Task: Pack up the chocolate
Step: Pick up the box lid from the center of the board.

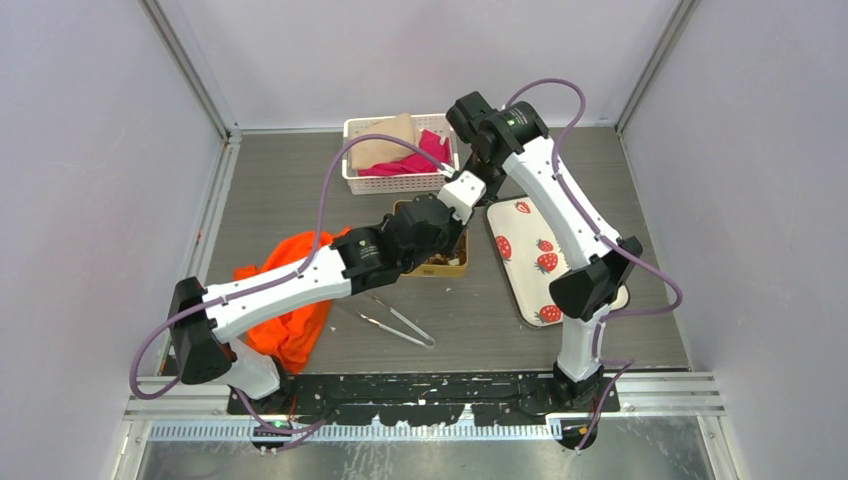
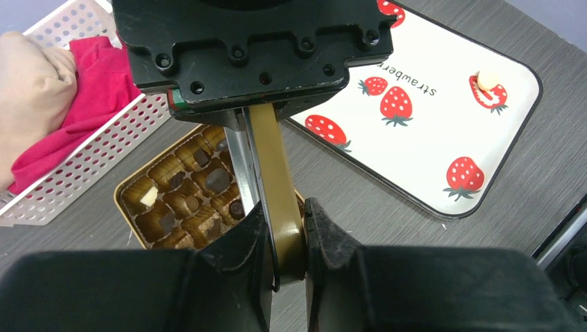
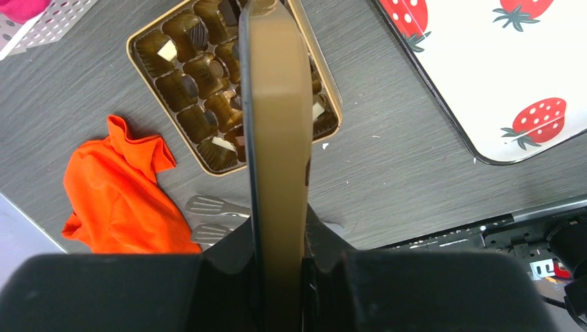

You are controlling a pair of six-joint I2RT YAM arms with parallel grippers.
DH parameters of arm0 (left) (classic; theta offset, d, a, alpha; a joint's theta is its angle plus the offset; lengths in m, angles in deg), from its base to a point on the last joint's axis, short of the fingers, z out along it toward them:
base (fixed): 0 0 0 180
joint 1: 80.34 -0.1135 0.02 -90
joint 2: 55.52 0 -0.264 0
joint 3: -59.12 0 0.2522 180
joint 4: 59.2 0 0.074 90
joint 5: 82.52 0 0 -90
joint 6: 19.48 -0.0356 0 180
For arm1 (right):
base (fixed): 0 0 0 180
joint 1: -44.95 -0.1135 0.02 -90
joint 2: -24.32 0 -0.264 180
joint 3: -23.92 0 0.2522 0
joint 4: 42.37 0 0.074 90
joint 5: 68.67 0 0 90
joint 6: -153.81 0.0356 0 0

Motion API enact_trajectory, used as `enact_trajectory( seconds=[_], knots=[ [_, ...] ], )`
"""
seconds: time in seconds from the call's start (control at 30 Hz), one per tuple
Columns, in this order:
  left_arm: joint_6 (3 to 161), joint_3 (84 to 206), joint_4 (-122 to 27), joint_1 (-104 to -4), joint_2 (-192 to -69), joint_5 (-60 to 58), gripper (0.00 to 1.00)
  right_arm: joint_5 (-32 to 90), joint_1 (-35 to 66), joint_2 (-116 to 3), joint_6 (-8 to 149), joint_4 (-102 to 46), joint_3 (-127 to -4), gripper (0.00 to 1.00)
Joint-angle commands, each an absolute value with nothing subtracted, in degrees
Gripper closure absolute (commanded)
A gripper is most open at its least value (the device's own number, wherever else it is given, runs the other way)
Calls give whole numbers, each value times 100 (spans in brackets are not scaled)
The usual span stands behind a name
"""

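Both grippers hold one gold lid (image 2: 273, 159) on edge above the open gold tin (image 2: 130, 185). My left gripper (image 2: 285, 207) is shut on one end of the lid. My right gripper (image 3: 279, 228) is shut on the other end of the lid (image 3: 277, 104). Dark and cream chocolate pieces (image 2: 218, 181) sit in the tin's brown cups, also in the right wrist view (image 3: 187, 84). One cream-white piece (image 2: 487, 80) lies on the strawberry tray (image 2: 429, 124). In the top view the grippers (image 1: 450, 215) meet over the tin (image 1: 445, 270).
A white basket (image 1: 400, 155) with pink and beige cloths stands behind the tin. An orange cloth (image 1: 290, 300) lies at the left, under the left arm. Metal tongs (image 1: 395, 322) lie in front of the tin. The strawberry tray (image 1: 520, 270) is on the right.
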State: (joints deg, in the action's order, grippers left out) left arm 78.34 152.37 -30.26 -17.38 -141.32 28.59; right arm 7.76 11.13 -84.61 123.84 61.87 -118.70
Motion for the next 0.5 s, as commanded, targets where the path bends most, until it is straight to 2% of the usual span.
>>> enact_trajectory(
  seconds=[0.0, 0.07, 0.23, 0.33, 0.47],
  knots=[
    [7736, 15453, -3511, -1731, -14028, 2887, 100, 867, 1089, -8010, 12504, 6007, -11762, 99],
    [7767, 15441, -3452, -1726, -13971, 2842, 100, 942, 1099, -7958, 12485, 5895, -11657, 98],
    [7839, 15201, -3485, -1724, -13616, 2750, 100, 1196, 1095, -7883, 12391, 5684, -11457, 62],
    [7892, 15068, -3482, -1725, -13419, 2767, 100, 1276, 1100, -7842, 12397, 5586, -11342, 47],
    [7993, 14957, -3387, -1734, -13207, 2782, 100, 1354, 1122, -7785, 12436, 5485, -11234, 39]
  ],
)
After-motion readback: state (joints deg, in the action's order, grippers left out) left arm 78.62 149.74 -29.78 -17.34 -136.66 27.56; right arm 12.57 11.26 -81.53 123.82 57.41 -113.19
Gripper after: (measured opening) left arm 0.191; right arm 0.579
